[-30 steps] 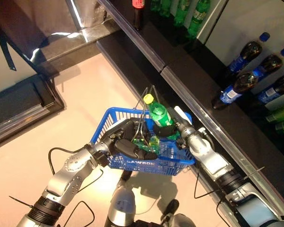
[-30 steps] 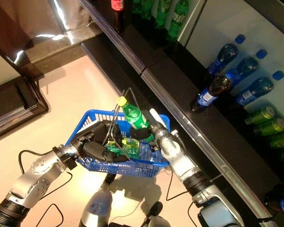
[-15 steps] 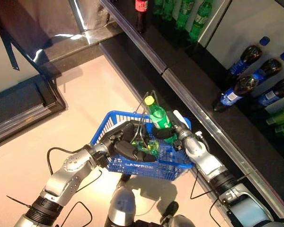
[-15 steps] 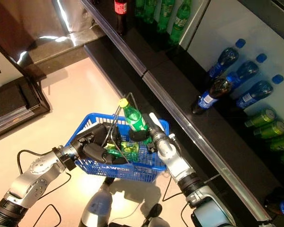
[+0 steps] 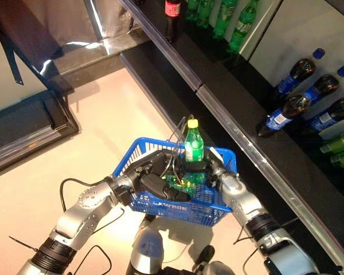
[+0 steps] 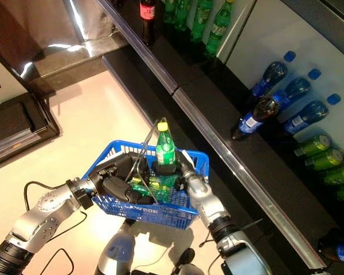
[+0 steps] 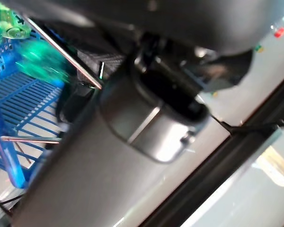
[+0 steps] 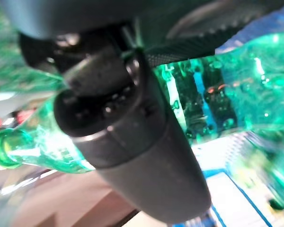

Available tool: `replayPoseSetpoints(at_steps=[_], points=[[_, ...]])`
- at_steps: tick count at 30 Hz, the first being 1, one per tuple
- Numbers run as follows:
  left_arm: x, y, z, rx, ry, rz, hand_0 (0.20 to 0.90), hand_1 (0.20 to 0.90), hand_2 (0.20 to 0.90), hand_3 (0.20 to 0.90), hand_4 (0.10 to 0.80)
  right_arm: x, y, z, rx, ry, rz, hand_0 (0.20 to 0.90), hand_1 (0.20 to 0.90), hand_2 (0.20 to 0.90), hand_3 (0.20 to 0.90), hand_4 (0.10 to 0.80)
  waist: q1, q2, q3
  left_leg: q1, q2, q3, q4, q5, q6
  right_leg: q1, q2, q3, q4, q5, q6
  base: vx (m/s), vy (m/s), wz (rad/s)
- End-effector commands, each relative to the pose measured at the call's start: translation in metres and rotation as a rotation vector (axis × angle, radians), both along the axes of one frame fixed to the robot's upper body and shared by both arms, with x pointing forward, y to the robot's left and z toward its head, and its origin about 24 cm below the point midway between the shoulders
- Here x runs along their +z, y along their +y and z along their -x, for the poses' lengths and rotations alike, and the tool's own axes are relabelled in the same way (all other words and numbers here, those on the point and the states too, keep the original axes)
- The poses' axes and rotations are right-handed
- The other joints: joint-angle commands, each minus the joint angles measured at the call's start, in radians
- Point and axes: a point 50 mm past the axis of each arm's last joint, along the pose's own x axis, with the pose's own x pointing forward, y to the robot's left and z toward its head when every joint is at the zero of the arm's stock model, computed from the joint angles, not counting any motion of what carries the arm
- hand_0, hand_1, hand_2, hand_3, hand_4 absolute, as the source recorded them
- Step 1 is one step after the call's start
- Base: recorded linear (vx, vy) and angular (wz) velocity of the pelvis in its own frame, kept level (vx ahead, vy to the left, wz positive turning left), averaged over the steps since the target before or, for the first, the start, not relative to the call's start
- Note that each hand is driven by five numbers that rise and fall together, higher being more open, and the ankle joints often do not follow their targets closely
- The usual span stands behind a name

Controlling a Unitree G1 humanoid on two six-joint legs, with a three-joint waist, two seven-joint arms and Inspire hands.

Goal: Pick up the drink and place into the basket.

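Tilted a second ago, the bottle [image 5: 194, 146] now stands upright over the basket [image 5: 160, 204], its yellow cap topmost and its lower part down among the green items inside. Right hand [image 5: 209, 169] has swung with it and is now at the basket's far side, fingers wrapped round the bottle's lower body; the right wrist view shows the dark thumb [image 8: 132, 142] lying across the green plastic. How deep the bottle's base sits cannot be made out, since the hand and the basket wall hide it.

Left hand [image 5: 155, 182] is at the basket's near-left side, dark fingers curled inside the rim by the wire handles [image 5: 173, 137], which stand up above the basket. Whether those fingers clasp the rim or a handle wire is hard to tell; the left wrist view shows mostly the hand's own bulk, with a corner of blue mesh.

Beyond the basket runs a dark shelf [image 5: 235, 91] carrying green bottles [image 5: 232, 20] and blue-capped dark bottles [image 5: 301, 94], partly cut off at the picture's edge.
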Motion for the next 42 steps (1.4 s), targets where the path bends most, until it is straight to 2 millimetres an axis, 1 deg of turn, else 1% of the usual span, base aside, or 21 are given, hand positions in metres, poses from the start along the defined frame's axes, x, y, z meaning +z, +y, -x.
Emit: replayPoseSetpoints(at_steps=[1,12,16,17,22,26,27,29,30,32,34,38,40,42], points=[[0.109,-0.043,0.038,-0.35,-0.575,0.618,0.3,0.3,0.3,0.2,0.1,-0.014,0.014,0.019,0.043,-0.059,-0.098,0.3,0.3,0.3,0.2,0.1,-0.017,0.014,-0.433,0.05,0.015,0.137,-0.003,-0.106,0.049,-0.087,-0.012,0.015,0.004,0.044,-0.023,0.0,0.0,0.0],[0.11,-0.042,0.038,-0.332,-0.584,0.622,0.3,0.3,0.3,0.2,0.1,-0.017,0.015,0.023,0.069,-0.047,-0.082,0.3,0.3,0.3,0.2,0.1,-0.028,0.017,-0.438,0.053,0.015,0.148,-0.003,-0.106,0.048,-0.087,-0.014,0.019,0.003,0.044,-0.024,0.0,0.0,0.0],[0.111,-0.042,0.038,-0.335,-0.583,0.621,0.3,0.3,0.3,0.2,0.1,-0.021,0.012,0.024,0.098,-0.064,0.052,0.3,0.3,0.3,0.2,0.1,-0.029,0.015,-0.437,0.055,0.016,0.149,-0.003,-0.107,0.047,-0.086,-0.015,0.018,0.003,0.044,-0.024,0.0,0.0,0.0],[0.111,-0.043,0.039,-0.341,-0.582,0.619,0.3,0.3,0.3,0.2,0.1,-0.02,0.01,0.023,0.118,-0.085,0.137,0.3,0.3,0.3,0.2,0.1,-0.027,0.014,-0.436,0.055,0.016,0.147,-0.003,-0.107,0.047,-0.086,-0.015,0.018,0.003,0.044,-0.024,0.0,0.0,0.0],[0.111,-0.046,0.038,-0.357,-0.591,0.605,0.3,0.3,0.3,0.2,0.1,-0.003,0.004,0.007,0.192,-0.154,0.36,0.3,0.3,0.3,0.2,0.1,-0.026,0.004,-0.427,0.057,0.018,0.147,-0.003,-0.106,0.045,-0.082,-0.012,0.018,0.002,0.045,-0.027,0.0,0.0,0.0],[0.112,-0.047,0.037,-0.365,-0.595,0.597,0.3,0.3,0.3,0.2,0.1,0.006,0.001,-0.002,0.232,-0.18,0.473,0.3,0.3,0.3,0.2,0.1,-0.023,-0.001,-0.425,0.057,0.017,0.145,-0.003,-0.105,0.045,-0.08,-0.012,0.017,0.002,0.045,-0.027,0.0,0.0,0.0],[0.114,-0.048,0.036,-0.372,-0.598,0.591,0.3,0.3,0.3,0.2,0.1,0.012,-0.003,-0.009,0.276,-0.192,0.575,0.3,0.3,0.3,0.2,0.1,-0.021,-0.006,-0.425,0.058,0.017,0.143,-0.003,-0.105,0.045,-0.079,-0.011,0.017,0.002,0.045,-0.028,0.0,0.0,0.0],[0.114,-0.048,0.036,-0.376,-0.601,0.588,0.3,0.3,0.3,0.2,0.1,0.015,-0.004,-0.012,0.311,-0.197,0.638,0.3,0.3,0.3,0.2,0.1,-0.02,-0.01,-0.424,0.058,0.018,0.143,-0.003,-0.105,0.045,-0.078,-0.01,0.018,0.002,0.044,-0.029,0.0,0.0,0.0],[0.114,-0.048,0.036,-0.376,-0.601,0.588,0.3,0.3,0.3,0.2,0.1,0.015,-0.004,-0.012,0.311,-0.197,0.638,0.3,0.3,0.3,0.2,0.1,-0.02,-0.01,-0.424,0.058,0.018,0.143,-0.003,-0.105,0.045,-0.078,-0.01,0.018,0.002,0.044,-0.029,0.0,0.0,0.0],[0.116,-0.05,0.036,-0.386,-0.607,0.585,0.3,0.3,0.3,0.2,0.1,0.021,-0.004,-0.017,0.344,-0.202,0.706,0.3,0.3,0.3,0.2,0.1,-0.017,-0.013,-0.421,0.059,0.018,0.141,-0.003,-0.104,0.045,-0.078,-0.009,0.018,0.004,0.044,-0.029,0.0,0.0,0.0],[0.117,-0.05,0.036,-0.394,-0.608,0.582,0.3,0.3,0.3,0.2,0.1,0.022,-0.003,-0.02,0.362,-0.199,0.738,0.3,0.3,0.3,0.2,0.1,-0.014,-0.016,-0.42,0.059,0.017,0.138,-0.003,-0.103,0.045,-0.076,-0.008,0.018,0.004,0.043,-0.03,0.0,0.0,0.0],[0.118,-0.052,0.036,-0.402,-0.613,0.579,0.3,0.3,0.3,0.2,0.1,0.023,-0.003,-0.023,0.389,-0.175,0.766,0.3,0.3,0.3,0.2,0.1,-0.01,-0.018,-0.42,0.06,0.017,0.136,-0.003,-0.104,0.046,-0.073,-0.006,0.017,0.005,0.042,-0.031,0.0,0.0,0.0],[0.12,-0.054,0.036,-0.416,-0.619,0.572,0.3,0.3,0.3,0.2,0.1,0.016,-0.004,-0.024,0.432,-0.093,0.791,0.3,0.3,0.3,0.2,0.1,-0.004,-0.021,-0.42,0.062,0.017,0.135,-0.003,-0.105,0.046,-0.07,-0.005,0.016,0.005,0.04,-0.032,0.0,0.0,0.0],[0.121,-0.055,0.036,-0.423,-0.624,0.568,0.3,0.3,0.3,0.2,0.1,0.012,-0.006,-0.023,0.447,-0.047,0.788,0.3,0.3,0.3,0.2,0.1,-0.001,-0.023,-0.419,0.062,0.016,0.132,-0.003,-0.104,0.046,-0.068,-0.004,0.015,0.005,0.04,-0.032,0.0,0.0,0.0]])
